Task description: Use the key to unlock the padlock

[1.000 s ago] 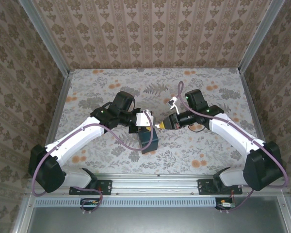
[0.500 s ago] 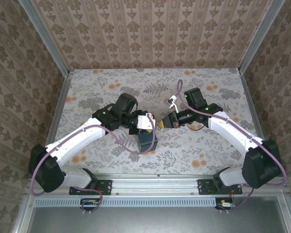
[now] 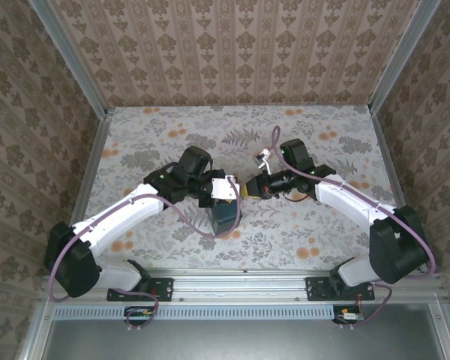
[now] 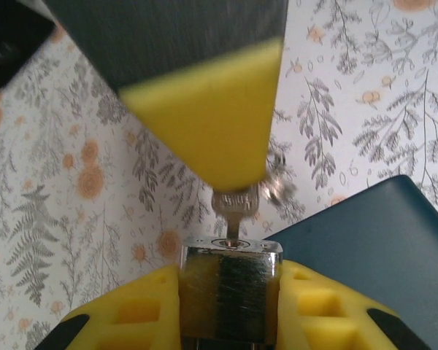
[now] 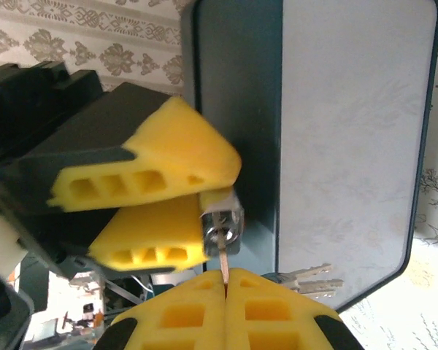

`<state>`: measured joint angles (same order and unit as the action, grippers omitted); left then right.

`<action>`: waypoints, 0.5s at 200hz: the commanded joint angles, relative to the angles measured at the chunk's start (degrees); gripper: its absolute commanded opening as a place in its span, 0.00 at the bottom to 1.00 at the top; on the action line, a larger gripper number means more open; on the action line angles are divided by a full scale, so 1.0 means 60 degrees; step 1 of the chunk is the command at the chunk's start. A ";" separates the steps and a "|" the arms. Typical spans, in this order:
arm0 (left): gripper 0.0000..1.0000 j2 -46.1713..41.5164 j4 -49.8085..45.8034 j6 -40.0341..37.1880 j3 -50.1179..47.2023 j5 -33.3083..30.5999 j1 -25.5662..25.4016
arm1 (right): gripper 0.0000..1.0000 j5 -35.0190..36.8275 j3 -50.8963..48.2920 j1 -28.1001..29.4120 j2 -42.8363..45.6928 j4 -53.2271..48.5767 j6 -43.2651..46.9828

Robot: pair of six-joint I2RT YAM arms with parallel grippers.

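Meeting the padlock (image 4: 230, 292) face, the key (image 4: 234, 211); right wrist view: spare keys (image 5: 306, 281) alongside

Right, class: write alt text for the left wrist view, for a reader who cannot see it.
A small brushed-metal padlock is clamped between the left gripper's yellow fingers, while the right gripper holds a thin silver key from above, its tip in the keyhole. A dark blue tin box lies at right, on a floral tabletop.

Lighting was bright and even, with soft shadows. The overhead view was sharp. At the wrists, the right gripper (image 4: 230, 175) was blurred at close range; the padlock (image 4: 230, 281) was sharp, with slight glare.
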<state>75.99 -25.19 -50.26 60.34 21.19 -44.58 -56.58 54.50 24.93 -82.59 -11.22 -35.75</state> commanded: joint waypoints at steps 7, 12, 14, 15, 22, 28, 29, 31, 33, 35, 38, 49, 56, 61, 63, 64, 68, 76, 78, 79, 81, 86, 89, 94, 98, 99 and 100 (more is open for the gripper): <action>0.02 -0.0611 0.1517 0.0462 -0.0182 0.0945 0.0027 | 0.00 -0.0683 -0.0074 0.0127 -0.0286 0.1211 -0.0685; 0.02 -0.0648 0.1518 0.0513 -0.0207 0.1063 0.0080 | 0.00 -0.0709 -0.0113 0.0123 -0.0289 0.1299 -0.0734; 0.02 -0.0662 0.1510 0.0522 -0.0222 0.1103 0.0095 | 0.00 -0.0719 -0.0124 0.0112 -0.0289 0.1340 -0.0754; 0.02 -0.0672 0.1507 0.0524 -0.0224 0.1122 0.0108 | 0.00 -0.0720 -0.0121 0.0110 -0.0293 0.1356 -0.0767; 0.02 -0.0703 0.1455 0.0510 -0.0247 0.1189 0.0122 | 0.00 -0.0762 -0.0132 0.0083 -0.0299 0.1518 -0.0868; 0.02 -0.0724 0.1392 0.0504 -0.0249 0.1213 0.0113 | 0.00 -0.0780 -0.0110 0.0070 -0.0311 0.1577 -0.0924; 0.02 -0.0717 0.1374 0.0493 -0.0245 0.1221 0.0109 | 0.00 -0.0780 -0.0100 0.0067 -0.0312 0.1585 -0.0925; 0.02 -0.0716 0.1343 0.0495 -0.0239 0.1234 0.0110 | 0.00 -0.0773 -0.0096 0.0065 -0.0312 0.1590 -0.0930; 0.02 -0.0712 0.1309 0.0488 -0.0230 0.1249 0.0110 | 0.00 -0.0779 -0.0073 0.0064 -0.0327 0.1592 -0.0928; 0.02 -0.0711 0.1260 0.0483 -0.0224 0.1263 0.0107 | 0.00 -0.0780 -0.0070 0.0064 -0.0331 0.1596 -0.0927; 0.02 -0.0711 0.1213 0.0481 -0.0208 0.1283 0.0105 | 0.00 -0.0780 -0.0061 0.0066 -0.0335 0.1607 -0.0934; 0.02 -0.0693 0.1109 0.0481 -0.0191 0.1341 0.0077 | 0.00 -0.0791 0.0005 0.0064 -0.0344 0.1676 -0.0966; 0.02 -0.0682 0.1113 0.0488 -0.0192 0.1379 0.0037 | 0.00 -0.0809 0.0048 0.0078 -0.0358 0.1734 -0.1020; 0.02 -0.0678 0.1175 0.0526 -0.0204 0.1382 0.0020 | 0.00 -0.0817 0.0088 0.0097 -0.0370 0.1774 -0.1043; 0.02 -0.0663 0.1216 0.0555 -0.0221 0.1377 0.0029 | 0.00 -0.0823 0.0105 0.0094 -0.0378 0.1777 -0.1051; 0.02 -0.0665 0.1235 0.0569 -0.0224 0.1362 0.0023 | 0.00 -0.0824 0.0111 0.0101 -0.0382 0.1780 -0.1055; 0.02 -0.0667 0.1319 0.0618 -0.0229 0.1361 0.0018 | 0.00 -0.0821 0.0148 0.0130 -0.0391 0.1773 -0.1047; 0.02 -0.0667 0.1394 0.0657 -0.0266 0.1365 0.0017 | 0.00 -0.0811 0.0189 0.0190 -0.0412 0.1792 -0.1051; 0.02 -0.0667 0.1424 0.0657 -0.0270 0.1373 0.0017 | 0.00 -0.0810 0.0204 0.0205 -0.0418 0.1803 -0.1057; 0.02 -0.0667 0.1434 0.0664 -0.0270 0.1374 0.0017 | 0.00 -0.0803 0.0204 0.0215 -0.0424 0.1808 -0.1058; 0.02 -0.0667 0.1460 0.0670 -0.0271 0.1361 0.0021 | 0.00 -0.0797 0.0204 0.0234 -0.0421 0.1807 -0.1066; 0.01 -0.0665 0.1540 0.0699 -0.0285 0.1339 0.0029 | 0.00 -0.0782 0.0225 0.0288 -0.0458 0.1827 -0.1084; 0.01 -0.0658 0.1579 0.0721 -0.0285 0.1345 0.0044 | 0.00 -0.0781 0.0232 0.0315 -0.0459 0.1830 -0.1088; 0.01 -0.0653 0.1630 0.0769 -0.0296 0.1388 0.0071 | 0.00 -0.0781 0.0254 0.0348 -0.0473 0.1806 -0.1066; 0.01 -0.0653 0.1647 0.0796 -0.0300 0.1444 0.0113 | 0.00 -0.0781 0.0269 0.0369 -0.0488 0.1792 -0.1027; 0.01 -0.0653 0.1648 0.0807 -0.0300 0.1461 0.0131 | 0.00 -0.0781 0.0266 0.0371 -0.0481 0.1780 -0.1021; 0.01 -0.0653 0.1656 0.0820 -0.0300 0.1470 0.0140 | 0.00 -0.0781 0.0264 0.0371 -0.0478 0.1774 -0.1018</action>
<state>73.76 -23.07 -47.33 58.19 22.63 -43.16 -59.68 54.19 25.02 -84.18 -4.60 -41.17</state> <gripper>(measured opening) 0.251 0.067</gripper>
